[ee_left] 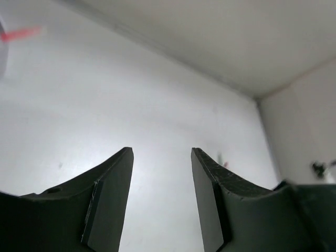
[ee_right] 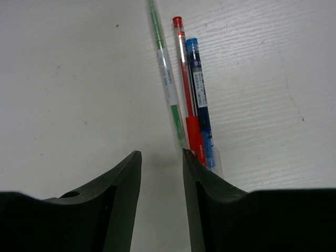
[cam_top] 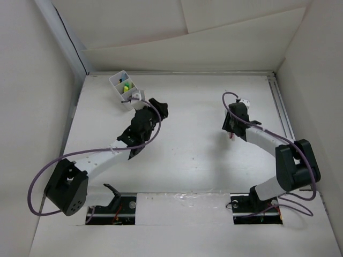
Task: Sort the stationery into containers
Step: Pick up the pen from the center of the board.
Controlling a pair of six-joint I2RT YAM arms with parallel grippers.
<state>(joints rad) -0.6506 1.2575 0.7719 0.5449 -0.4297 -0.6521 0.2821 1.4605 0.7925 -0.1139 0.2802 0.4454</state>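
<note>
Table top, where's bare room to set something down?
Bare: the middle of the table between the two arms, and the far strip between the tray and right hand. Crowded: left hand beside the tray; three pens at the right hand.

The small white plastic tray with dividers (cam_top: 116,87) has a bright yellow-green bit (cam_top: 126,87) and a blue-green bit (cam_top: 121,80) inside it. The flat tabletop (cam_top: 193,155) is white with tiny dark specks. The thin see-through green pen (ee_right: 167,79) has a white label with small dark print. The thin red pen (ee_right: 186,84) has a solid red grip. The dark blue pen (ee_right: 199,94) has a brighter blue tip and a pale label. The left pincer (ee_left: 161,157) and the right pincer (ee_right: 161,157) are both black. A purple cable (cam_top: 30,195) loops along the black and white left arm (cam_top: 96,158).
</note>
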